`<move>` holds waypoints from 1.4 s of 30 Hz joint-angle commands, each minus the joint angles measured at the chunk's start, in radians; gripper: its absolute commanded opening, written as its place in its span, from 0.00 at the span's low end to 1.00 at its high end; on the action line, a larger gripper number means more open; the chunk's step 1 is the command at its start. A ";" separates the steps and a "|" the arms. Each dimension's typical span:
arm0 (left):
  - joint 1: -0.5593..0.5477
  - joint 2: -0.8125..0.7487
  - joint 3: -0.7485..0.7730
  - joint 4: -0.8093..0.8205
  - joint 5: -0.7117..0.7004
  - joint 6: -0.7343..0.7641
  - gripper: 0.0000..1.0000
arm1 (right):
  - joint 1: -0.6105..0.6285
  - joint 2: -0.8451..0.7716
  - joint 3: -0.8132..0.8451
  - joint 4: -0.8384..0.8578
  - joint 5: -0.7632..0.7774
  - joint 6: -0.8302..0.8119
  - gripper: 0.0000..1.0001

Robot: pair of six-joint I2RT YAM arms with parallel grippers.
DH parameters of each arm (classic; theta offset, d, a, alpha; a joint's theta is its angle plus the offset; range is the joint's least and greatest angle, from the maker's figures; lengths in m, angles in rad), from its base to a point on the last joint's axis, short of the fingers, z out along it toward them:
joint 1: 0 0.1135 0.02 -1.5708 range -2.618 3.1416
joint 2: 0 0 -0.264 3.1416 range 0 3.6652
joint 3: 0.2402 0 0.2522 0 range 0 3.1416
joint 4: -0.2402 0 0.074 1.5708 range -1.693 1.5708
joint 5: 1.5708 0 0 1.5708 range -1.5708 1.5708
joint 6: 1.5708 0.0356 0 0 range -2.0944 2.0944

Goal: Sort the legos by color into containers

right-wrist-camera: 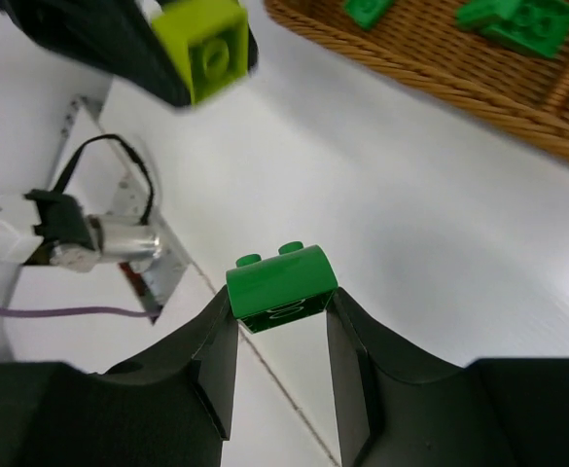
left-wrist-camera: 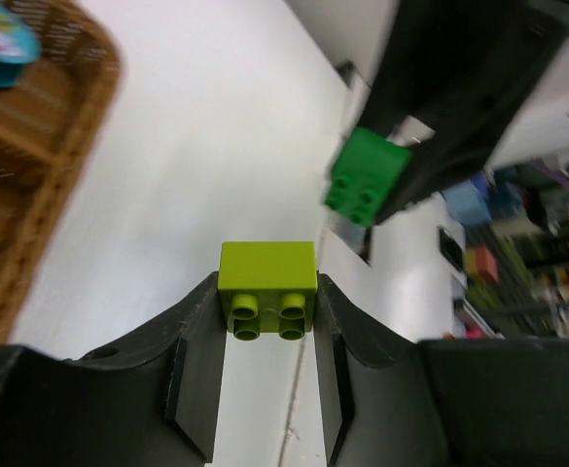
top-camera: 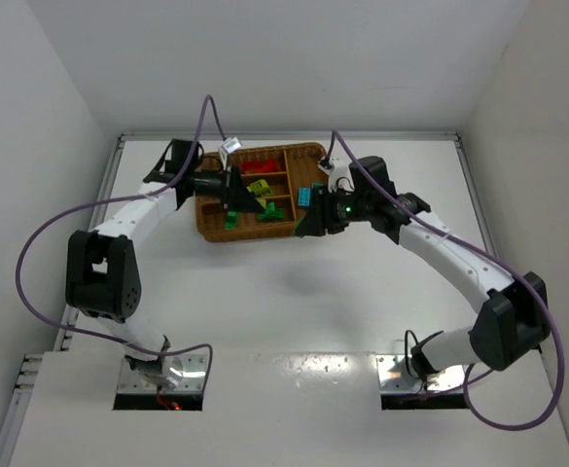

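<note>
— Well, where do we stand with the sorting?

— We have one brick in each arm. Our left pincer (left-wrist-camera: 267, 292) is closed narrow on a yellow-green brick (left-wrist-camera: 267, 268), gripped by its two sides. Our right pincer (right-wrist-camera: 282, 302) is clamped the same way on a green brick (right-wrist-camera: 280, 280). Both bricks are lifted off the white surface (top-camera: 294, 292) and face each other close to the wicker tray (top-camera: 284, 146). From overhead we cannot tell whether they hang over its near edge or just in front of it.

— So we are delivering, not picking?

— We judge so. The tray holds red bricks (top-camera: 258, 167) in the far slot, yellow-green ones (top-camera: 258, 187) in the middle, green bricks (top-camera: 274, 209) in the near slot and cyan pieces (top-camera: 305, 197) in the cross slot on the right.

— What does the next move call for?

— We should carry the left brick over the middle slot and the right one over the near slot. The arms sit close together, so we would go one at a time. We would also lower each brick well inside the wicker walls before we let the pincer widen, or it may hop into a neighbouring slot.
</note>
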 commanded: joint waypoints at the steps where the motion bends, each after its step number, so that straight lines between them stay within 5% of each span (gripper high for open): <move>1: 0.026 -0.003 0.031 0.080 -0.168 -0.114 0.00 | -0.005 -0.060 -0.019 -0.043 0.155 -0.021 0.05; 6: 0.034 -0.003 0.117 0.024 -0.698 -0.278 0.00 | -0.005 -0.048 -0.010 -0.081 0.471 0.062 0.05; 13: -0.006 0.110 0.280 -0.176 -1.182 -0.313 0.00 | -0.005 -0.059 -0.001 -0.084 0.577 0.082 0.05; 18: -0.026 0.213 0.367 -0.196 -1.342 -0.324 0.00 | -0.005 -0.040 0.008 -0.084 0.577 0.073 0.05; 28: -0.048 0.454 0.574 -0.231 -1.425 -0.315 0.00 | -0.005 0.007 0.048 -0.103 0.568 0.053 0.05; 31: -0.057 0.477 0.596 -0.257 -1.437 -0.315 0.23 | -0.005 0.030 0.079 -0.117 0.568 0.042 0.05; 34: -0.057 0.468 0.596 -0.275 -1.437 -0.315 0.65 | -0.005 0.064 0.123 -0.117 0.568 0.030 0.09; 35: -0.057 0.468 0.596 -0.275 -1.437 -0.315 0.65 | -0.005 0.078 0.140 -0.117 0.568 0.019 0.09; 36: -0.057 0.447 0.585 -0.275 -1.437 -0.315 0.77 | -0.005 0.095 0.159 -0.127 0.558 0.019 0.09; 42: -0.057 0.312 0.541 -0.306 -1.446 -0.339 0.82 | 0.018 0.239 0.319 -0.129 0.434 -0.001 0.10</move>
